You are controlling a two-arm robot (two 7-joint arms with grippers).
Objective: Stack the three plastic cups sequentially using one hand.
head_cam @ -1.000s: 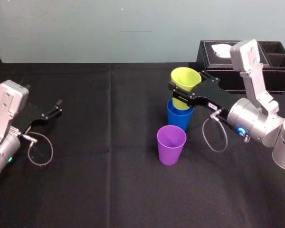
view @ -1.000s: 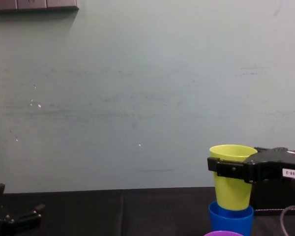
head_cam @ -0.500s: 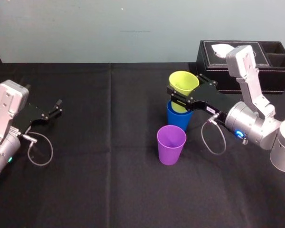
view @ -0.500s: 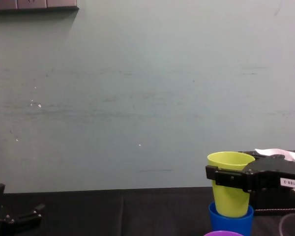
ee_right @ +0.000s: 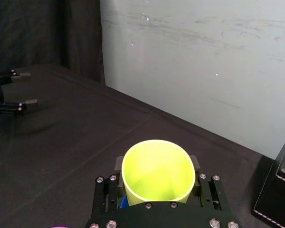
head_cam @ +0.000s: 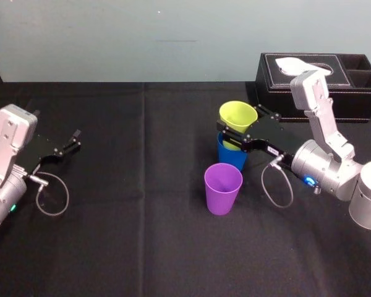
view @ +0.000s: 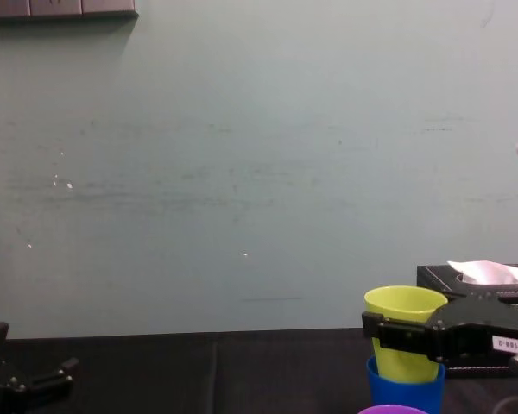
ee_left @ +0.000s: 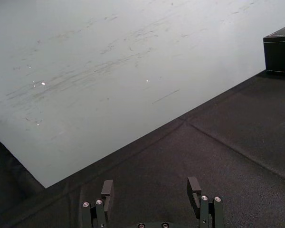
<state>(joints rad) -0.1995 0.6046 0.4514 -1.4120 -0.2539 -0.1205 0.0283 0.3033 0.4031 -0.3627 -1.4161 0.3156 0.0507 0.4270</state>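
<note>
While its fingers press on either side of the yellow-green cup just under the rim, the right gripper holds that cup upright with its lower part sunk inside the blue cup. The fingers stand only as far apart as the cup is wide. In the chest view a small white label shows on the gripper's black body; its dark characters are too small to read with certainty.

The blue cup stands on the black worktop. The purple cup stands upright just beside the blue cup, on the robot's side of it and a little to the left, apart from both. Behind the blue cup and to its right sits a black tissue box with a white tissue showing at its top. Well to the left of the blue cup, the left gripper hangs low over the worktop, fingers spread wide and holding nothing.
</note>
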